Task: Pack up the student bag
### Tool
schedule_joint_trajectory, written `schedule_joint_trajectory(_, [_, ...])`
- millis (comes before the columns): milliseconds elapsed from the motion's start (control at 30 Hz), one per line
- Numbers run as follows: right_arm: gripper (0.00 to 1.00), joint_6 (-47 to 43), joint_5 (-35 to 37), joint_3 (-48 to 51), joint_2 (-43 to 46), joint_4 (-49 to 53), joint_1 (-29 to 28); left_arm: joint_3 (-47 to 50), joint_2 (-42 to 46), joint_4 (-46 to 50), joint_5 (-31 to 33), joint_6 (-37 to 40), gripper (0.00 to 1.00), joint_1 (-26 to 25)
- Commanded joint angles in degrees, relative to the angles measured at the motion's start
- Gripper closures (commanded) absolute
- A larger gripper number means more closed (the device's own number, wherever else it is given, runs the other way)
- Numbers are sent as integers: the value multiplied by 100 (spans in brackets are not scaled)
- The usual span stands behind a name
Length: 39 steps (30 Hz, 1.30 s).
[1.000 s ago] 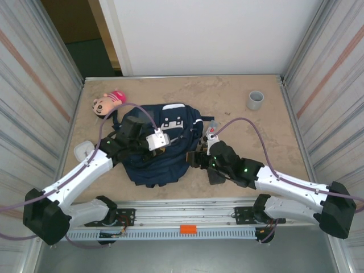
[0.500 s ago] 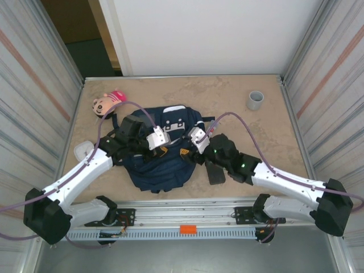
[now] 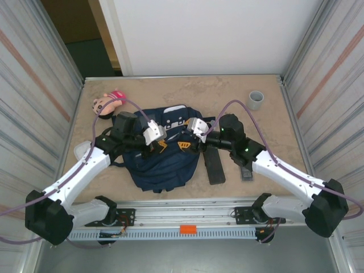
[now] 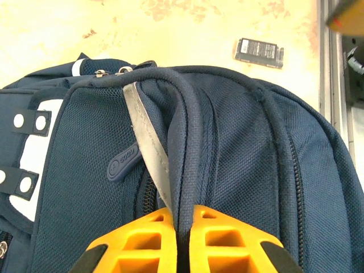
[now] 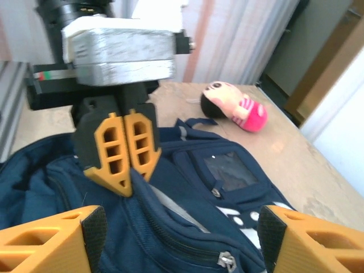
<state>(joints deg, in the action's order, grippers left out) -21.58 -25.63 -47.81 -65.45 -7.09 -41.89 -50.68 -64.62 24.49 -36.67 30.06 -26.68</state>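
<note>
The student bag (image 3: pixel 162 162), a navy backpack with white patches, lies flat on the table between the arms. My left gripper (image 3: pixel 158 145) is shut on a raised fold of its fabric beside a grey strip (image 4: pixel 149 145); in the left wrist view the yellow fingertips (image 4: pixel 182 219) pinch the piped edge. The same shut gripper (image 5: pixel 126 165) shows in the right wrist view, holding the bag (image 5: pixel 227 187) up. My right gripper (image 3: pixel 186 145) hovers open just over the bag's upper part, its fingers (image 5: pixel 57 242) spread wide on either side of a zipped pocket (image 5: pixel 226 260), nothing between them.
A pink plush doll (image 3: pixel 107 102) lies at the back left and a grey cup (image 3: pixel 255 100) at the back right. Two flat black items (image 3: pixel 214 166) (image 3: pixel 245 170) lie on the table right of the bag. A pale object (image 3: pixel 83 151) sits at the left edge. Striped curtains close both sides.
My right gripper has swung from beside the bag's right edge up and left over the bag and opened wider. My left gripper still pinches the fabric and has shifted slightly back.
</note>
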Motion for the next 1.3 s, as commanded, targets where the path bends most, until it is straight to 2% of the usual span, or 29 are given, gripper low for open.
schedule_joint_trajectory(0, [29,-261,-895,-194,-243,104,208,-144,310,-800,-896,-170,100,74])
schedule_joint_trajectory(333, [28,-302,-1550,-716,-835,375,336,-145,309,-907,-1137,-280,100,205])
schedule_joint_trajectory(433, [28,138,-1858,-571,-833,-62,537,-110,305,-995,-1091,-393,100,207])
schedule_joint_trajectory(700, [22,347,-1534,-623,-753,349,698,103,344,-1288,-1083,-583,100,224])
schedule_joint_trajectory(733, [18,464,-1473,-611,-754,287,723,87,339,-1247,-1111,-569,100,229])
schedule_joint_trajectory(800, [17,908,-1253,-535,-756,-40,817,56,331,-1191,-1156,-530,100,242])
schedule_joint_trajectory(900, [16,1373,-1397,-440,-750,-425,1045,25,329,-1149,-1194,-484,100,259])
schedule_joint_trajectory(1067, [16,1123,-1796,-377,-685,-284,1044,-37,311,-1036,-1248,-363,100,279])
schedule_joint_trajectory(1200, [16,862,-1856,-65,-496,-486,1001,-58,304,-1004,-1255,-291,100,307])
schedule_joint_trajectory(1267, [16,546,-1976,-121,-470,-213,954,-56,301,-1016,-1292,-264,100,321])
